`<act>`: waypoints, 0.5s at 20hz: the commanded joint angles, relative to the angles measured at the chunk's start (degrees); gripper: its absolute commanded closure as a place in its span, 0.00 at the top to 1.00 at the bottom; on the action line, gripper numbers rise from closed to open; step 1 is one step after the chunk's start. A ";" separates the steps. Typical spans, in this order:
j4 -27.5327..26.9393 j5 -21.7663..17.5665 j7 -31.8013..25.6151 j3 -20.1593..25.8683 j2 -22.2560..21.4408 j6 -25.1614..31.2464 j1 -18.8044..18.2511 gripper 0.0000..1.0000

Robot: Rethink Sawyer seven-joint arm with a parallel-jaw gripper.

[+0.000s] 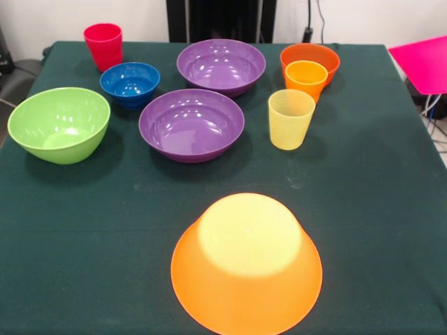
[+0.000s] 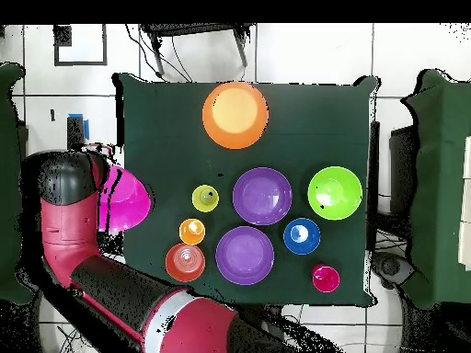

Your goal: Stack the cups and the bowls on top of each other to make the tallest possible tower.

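The large orange bowl [image 1: 246, 269] [image 2: 235, 114] lies upside down, alone on the green cloth. Two purple bowls [image 1: 191, 124] [image 1: 221, 65] stand upright mid-table, with the lime green bowl [image 1: 59, 123], the small blue bowl [image 1: 130, 82] and the red cup [image 1: 103, 45] beside them. The translucent yellow cup [image 1: 291, 117], the orange-yellow cup [image 1: 306, 78] and the small red-orange bowl [image 1: 310, 59] stand close together. The pink bowl [image 2: 124, 198] [image 1: 422, 63] hangs tilted just off the table's side, under the end of my red arm [image 2: 69, 230]. The arm and the bowl hide the gripper. No tower stands.
The table [image 2: 166, 119] has a dark green cloth. Cables [image 1: 433, 108] and a white tiled floor show past its side edge, below the pink bowl. In the overhead view, dark chairs [image 2: 442, 184] stand at the right.
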 commanded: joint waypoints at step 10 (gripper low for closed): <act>6.43 -2.70 -30.16 2.88 1.83 -4.93 -2.61 0.00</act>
